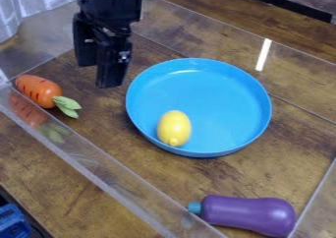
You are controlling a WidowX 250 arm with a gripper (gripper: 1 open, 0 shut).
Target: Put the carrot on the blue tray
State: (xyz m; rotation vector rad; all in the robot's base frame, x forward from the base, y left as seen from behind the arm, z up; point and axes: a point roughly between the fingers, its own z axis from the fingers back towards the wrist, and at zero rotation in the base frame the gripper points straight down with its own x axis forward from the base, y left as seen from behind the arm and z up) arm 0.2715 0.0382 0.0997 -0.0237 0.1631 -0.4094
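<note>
Fingers Parted Beside Blue Tray as Carrot Sits on Worktop

The robot's black fingers (102,63), spread wide and gripping nothing, hover over the wooden worktop (112,163) off the far-left edge of a round blue tray (217,99). The orange carrot (38,89) lies outside the tray, at the left of the frame by the clear plastic barrier (98,166), its light green leafy top (66,106) pointing toward the lower right. A yellow lemon (174,128) rests inside the tray, close to its lower rim. At the lower right, a purple eggplant (250,214) lies on its side on the worktop, its green stem end (195,208) facing left.
</note>
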